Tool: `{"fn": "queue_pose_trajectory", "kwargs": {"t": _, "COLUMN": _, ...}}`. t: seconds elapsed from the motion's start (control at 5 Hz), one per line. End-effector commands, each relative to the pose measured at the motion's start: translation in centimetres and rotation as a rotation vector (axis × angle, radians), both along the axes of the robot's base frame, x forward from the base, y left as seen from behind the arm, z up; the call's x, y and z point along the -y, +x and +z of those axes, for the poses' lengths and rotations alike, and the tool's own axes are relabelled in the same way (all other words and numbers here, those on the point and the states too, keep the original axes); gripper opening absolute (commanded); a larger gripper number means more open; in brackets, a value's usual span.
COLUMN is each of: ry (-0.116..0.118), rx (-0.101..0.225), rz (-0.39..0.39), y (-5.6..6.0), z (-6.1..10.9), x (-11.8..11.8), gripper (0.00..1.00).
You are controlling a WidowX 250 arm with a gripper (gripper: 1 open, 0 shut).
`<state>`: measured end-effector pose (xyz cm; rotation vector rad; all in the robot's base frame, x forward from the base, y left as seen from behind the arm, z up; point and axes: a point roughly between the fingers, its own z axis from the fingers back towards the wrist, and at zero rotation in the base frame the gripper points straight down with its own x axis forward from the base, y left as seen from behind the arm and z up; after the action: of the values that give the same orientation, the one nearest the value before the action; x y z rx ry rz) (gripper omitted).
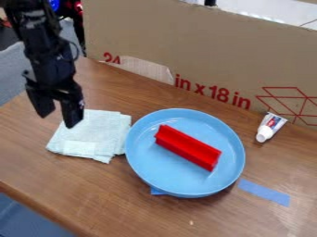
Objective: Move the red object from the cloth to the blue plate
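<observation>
The red object [187, 147], a bright red long block, lies inside the blue plate [146, 159], slanting from upper left to lower right. The pale mint-white cloth [95, 137] rests on the table just left of the plate, with nothing on it. My black gripper [57, 109] hangs pointing down over the cloth's upper left corner. Its two fingers stand apart, open and empty.
A large cardboard box [210, 56] runs along the back of the wooden table. A small white tube with red print [268, 127] lies right of the plate. Blue tape [262, 193] sticks to the table near the front right.
</observation>
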<state>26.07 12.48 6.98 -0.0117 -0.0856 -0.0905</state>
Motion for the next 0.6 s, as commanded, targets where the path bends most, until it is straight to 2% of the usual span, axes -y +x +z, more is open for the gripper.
{"fn": "queue_pose_trajectory", "kwargs": {"t": 0.0, "ry": 0.041, "rx": 0.07, "rz": 0.019, "y": 0.1, "z": 2.9, "x": -0.6, "gripper": 1.0}}
{"fn": "queue_pose_trajectory", "kwargs": {"t": 0.2, "ry": 0.04, "rx": 0.069, "rz": 0.021, "y": -0.8, "z": 4.7, "x": -1.9, "gripper": 1.0}}
{"fn": "queue_pose_trajectory", "kwargs": {"t": 0.4, "ry": 0.04, "rx": 0.05, "rz": 0.025, "y": -0.8, "z": 4.1, "x": -1.2, "gripper": 1.0}}
